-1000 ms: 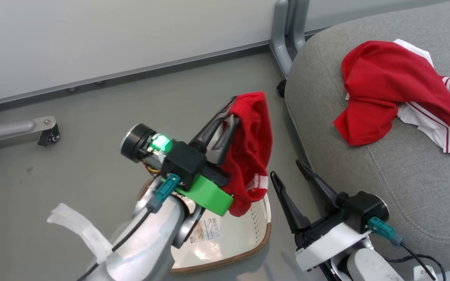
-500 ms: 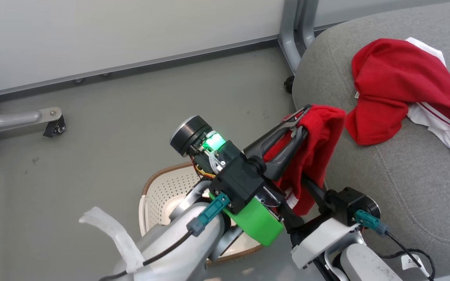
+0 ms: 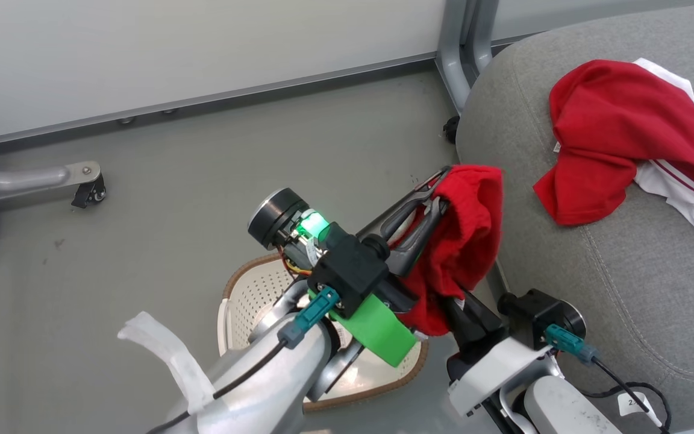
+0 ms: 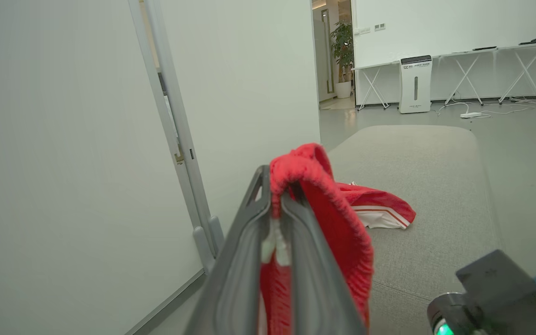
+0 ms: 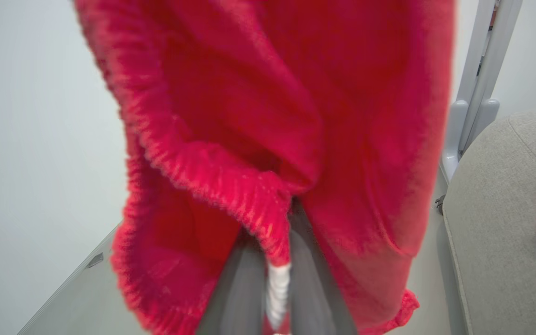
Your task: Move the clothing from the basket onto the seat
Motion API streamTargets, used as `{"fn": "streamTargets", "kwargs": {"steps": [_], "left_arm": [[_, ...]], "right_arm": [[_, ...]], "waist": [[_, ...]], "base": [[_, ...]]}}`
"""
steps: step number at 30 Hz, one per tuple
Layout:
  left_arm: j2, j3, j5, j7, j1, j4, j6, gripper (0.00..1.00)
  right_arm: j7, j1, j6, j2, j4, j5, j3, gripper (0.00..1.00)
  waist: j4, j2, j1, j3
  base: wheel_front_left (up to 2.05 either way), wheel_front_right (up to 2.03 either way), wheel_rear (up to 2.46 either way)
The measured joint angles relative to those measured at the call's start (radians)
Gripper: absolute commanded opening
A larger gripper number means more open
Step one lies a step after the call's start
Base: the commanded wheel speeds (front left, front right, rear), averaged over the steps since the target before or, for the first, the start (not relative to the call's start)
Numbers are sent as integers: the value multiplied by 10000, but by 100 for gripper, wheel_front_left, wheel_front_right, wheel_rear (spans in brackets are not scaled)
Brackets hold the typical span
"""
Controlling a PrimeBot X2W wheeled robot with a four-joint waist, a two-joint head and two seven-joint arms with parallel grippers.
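Left gripper (image 3: 436,191): clamped shut on soft red fabric shorts (image 3: 461,241).
Right gripper (image 5: 279,265): apparently pinching them too.
Risk: released early, they miss large grey upholstered seat (image 3: 594,289).

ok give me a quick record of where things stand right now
left gripper: shut on red shorts, held up beside the edge of the seat
right gripper: looks shut on the shorts too, view blurred
red top: lying on the seat
basket: on the floor, partly behind the left arm, no clothing seen inside
left to do: shorts onto the seat
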Motion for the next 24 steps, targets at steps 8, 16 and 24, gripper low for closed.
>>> {"fn": "streamTargets", "kwargs": {"steps": [8, 16, 24], "left_arm": [[150, 92, -196, -238, 187, 546, 84, 92], [523, 100, -320, -150, 436, 1041, 119, 100], [855, 234, -428, -155, 590, 1300, 217, 100]], "right_arm": [[2, 140, 0, -104, -136, 63, -4, 0], [2, 206, 0, -82, -286, 144, 136, 0], [0, 219, 0, 10, -930, 512, -130, 0]], "waist": [[-9, 0, 0, -56], [-39, 0, 0, -81], [-84, 0, 0, 6]], "base": [[0, 0, 0], [0, 0, 0], [0, 0, 0]]}}
